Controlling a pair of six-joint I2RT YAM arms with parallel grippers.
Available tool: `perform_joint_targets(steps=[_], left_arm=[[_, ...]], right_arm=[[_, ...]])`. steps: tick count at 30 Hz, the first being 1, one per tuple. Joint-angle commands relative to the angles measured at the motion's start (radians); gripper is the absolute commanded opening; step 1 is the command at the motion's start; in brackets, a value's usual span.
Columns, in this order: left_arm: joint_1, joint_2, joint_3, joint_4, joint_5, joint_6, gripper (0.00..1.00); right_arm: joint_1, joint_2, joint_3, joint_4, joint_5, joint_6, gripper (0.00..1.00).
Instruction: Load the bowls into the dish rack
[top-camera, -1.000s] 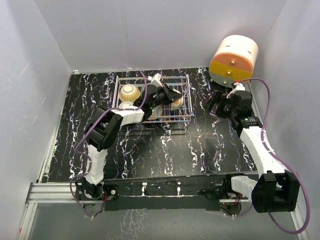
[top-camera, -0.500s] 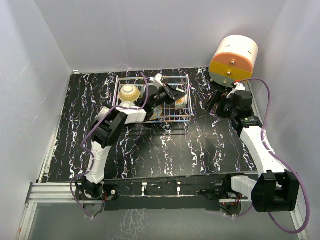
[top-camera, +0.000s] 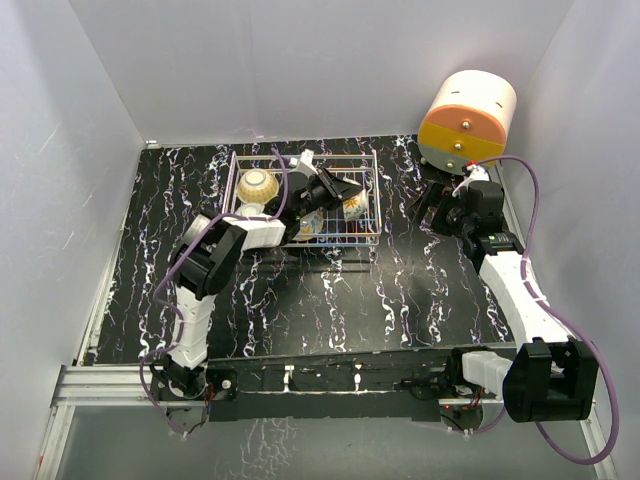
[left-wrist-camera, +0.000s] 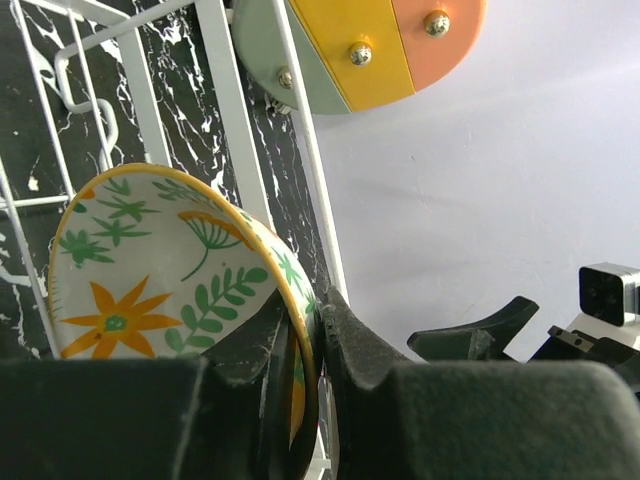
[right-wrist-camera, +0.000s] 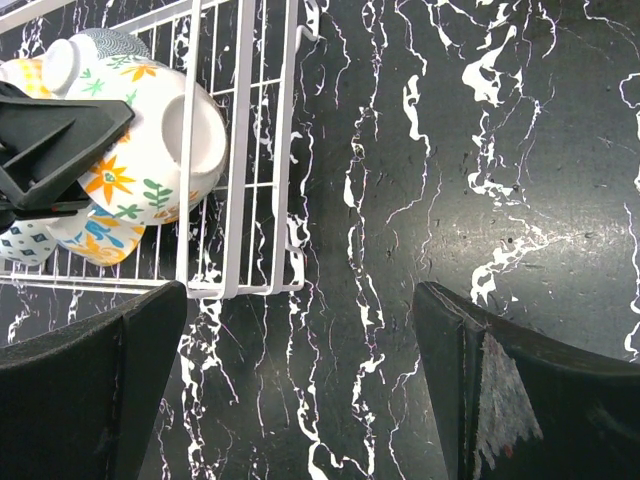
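Note:
The white wire dish rack stands at the back middle of the table. My left gripper reaches into its right end and is shut on the rim of a white bowl with orange flowers and green leaves, held on its side inside the rack. The right wrist view shows this bowl with its base facing right, against the rack's bars. A yellow-cream bowl and a blue-patterned bowl also sit in the rack. My right gripper is open and empty to the right of the rack, above bare table.
A round cream-and-orange drum cabinet stands at the back right, just behind my right gripper; it also shows in the left wrist view. White walls close in the black marbled table on three sides.
My left gripper has shifted slightly back and forth inside the rack's right end with the flowered bowl in it. The right arm has not moved.

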Motion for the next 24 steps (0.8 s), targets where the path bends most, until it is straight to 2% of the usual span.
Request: perform_joint_targets(steps=[1, 6, 12, 15, 19, 24], left_arm=[[0.016, -0.065, -0.078, -0.106, -0.021, 0.041, 0.15], [0.023, -0.09, -0.142, -0.12, -0.037, 0.057, 0.3], [0.029, -0.136, -0.163, -0.201, -0.077, 0.126, 0.38], [0.029, -0.161, -0.149, -0.271, -0.111, 0.172, 0.41], [0.029, -0.194, -0.126, -0.355, -0.158, 0.225, 0.51], [0.03, -0.213, -0.081, -0.462, -0.206, 0.277, 0.56]], right_arm=[[-0.007, -0.001, -0.016, 0.065, -0.01, -0.011, 1.0], [-0.007, 0.003, -0.018, 0.065, -0.008, -0.013, 1.0], [-0.007, 0.016, -0.014, 0.069, -0.013, -0.013, 1.0], [-0.007, 0.02, -0.013, 0.07, -0.014, -0.014, 1.0], [-0.007, 0.025, -0.014, 0.071, -0.013, -0.014, 1.0], [-0.007, 0.027, -0.012, 0.071, -0.013, -0.014, 1.0]])
